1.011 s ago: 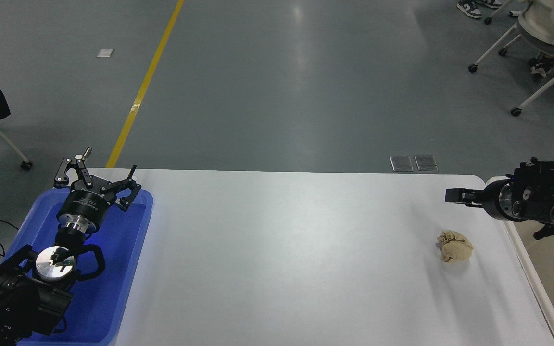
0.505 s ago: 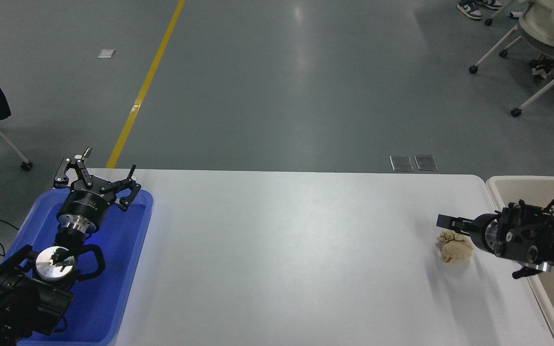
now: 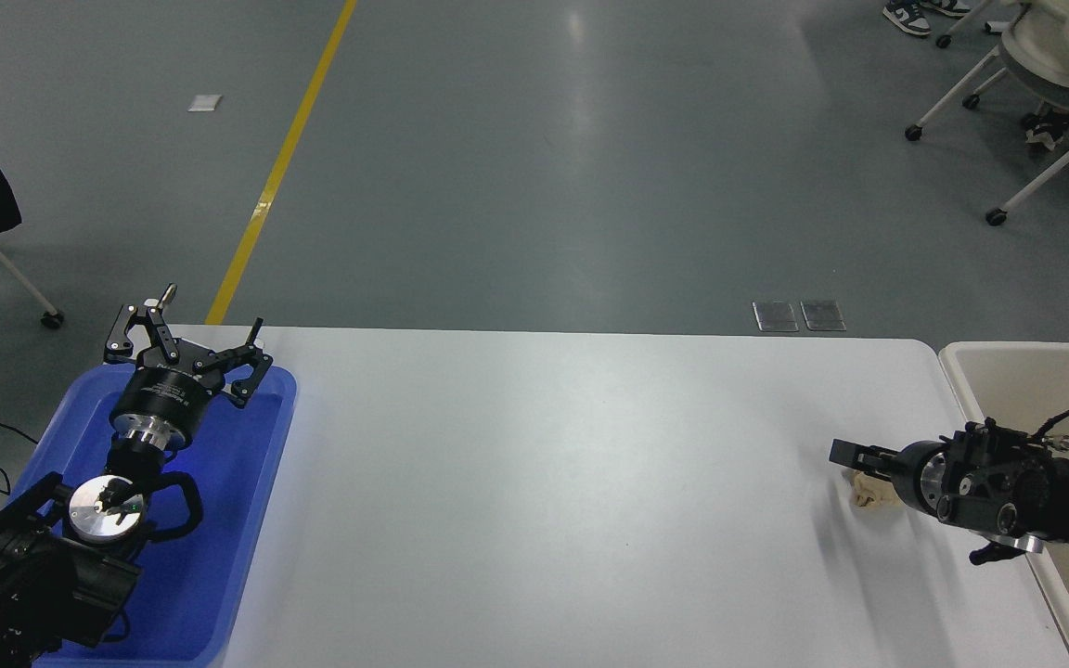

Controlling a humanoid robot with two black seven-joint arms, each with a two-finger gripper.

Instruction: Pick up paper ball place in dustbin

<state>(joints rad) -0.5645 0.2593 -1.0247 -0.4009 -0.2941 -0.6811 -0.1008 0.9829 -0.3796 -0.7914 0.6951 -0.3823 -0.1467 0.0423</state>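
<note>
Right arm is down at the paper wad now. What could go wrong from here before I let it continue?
1. The right end effector covers most of the paper ball, so its grip cannot be confirmed; a misaligned close may nudge the light wad away.
2. The ball lies close to the table's right edge; a push could send it off the table short of the dustbin.
3. The arm spans the dustbin rim, so a low swing might clip it.

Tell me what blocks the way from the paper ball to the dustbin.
Nothing visible does. The paper ball lies near the table's right end, mostly hidden beneath the right pincer. Only bare tabletop lies between it and the dustbin just off that edge. The left pincer is parked over the blue tray, far left.
</note>
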